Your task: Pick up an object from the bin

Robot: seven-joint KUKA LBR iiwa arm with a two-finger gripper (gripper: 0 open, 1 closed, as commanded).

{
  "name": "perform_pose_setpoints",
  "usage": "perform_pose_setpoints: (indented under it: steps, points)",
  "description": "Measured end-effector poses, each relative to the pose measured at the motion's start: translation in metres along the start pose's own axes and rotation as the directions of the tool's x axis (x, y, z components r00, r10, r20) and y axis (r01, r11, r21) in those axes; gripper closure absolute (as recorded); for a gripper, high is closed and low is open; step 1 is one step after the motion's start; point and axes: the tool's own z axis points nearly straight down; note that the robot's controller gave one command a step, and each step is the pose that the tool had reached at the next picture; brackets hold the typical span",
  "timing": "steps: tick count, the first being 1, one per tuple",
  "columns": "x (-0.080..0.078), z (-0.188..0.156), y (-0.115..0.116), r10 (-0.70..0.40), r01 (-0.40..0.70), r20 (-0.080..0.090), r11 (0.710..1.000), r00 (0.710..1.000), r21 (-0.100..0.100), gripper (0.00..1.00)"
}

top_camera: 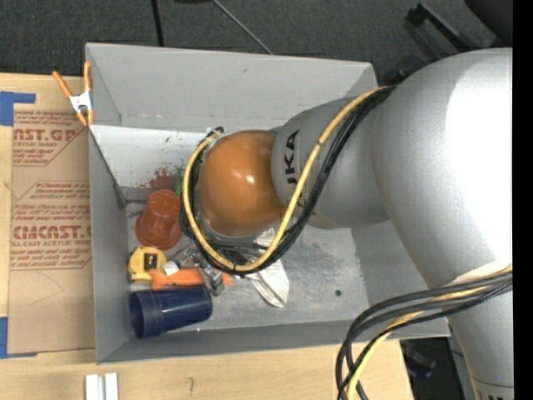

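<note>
at the bin's [233, 86] left, orange cup [160, 219] and blue cup [171, 311] flank the gripper [218, 257]; its state cannot be told.

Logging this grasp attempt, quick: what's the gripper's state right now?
Gripper: cannot be told; it is down in the bin beside the orange cup.

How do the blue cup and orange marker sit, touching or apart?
Touching: camera view shows the orange marker lying against the blue cup, with no gap.
</note>
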Motion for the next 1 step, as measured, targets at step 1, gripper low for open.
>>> perform_pose_setpoints:
  steps: [1]
  points:
    - [0.0000, 0.0000, 0.0000, 0.000, 0.000, 0.000, 1.000, 1.000, 0.000, 1.00]
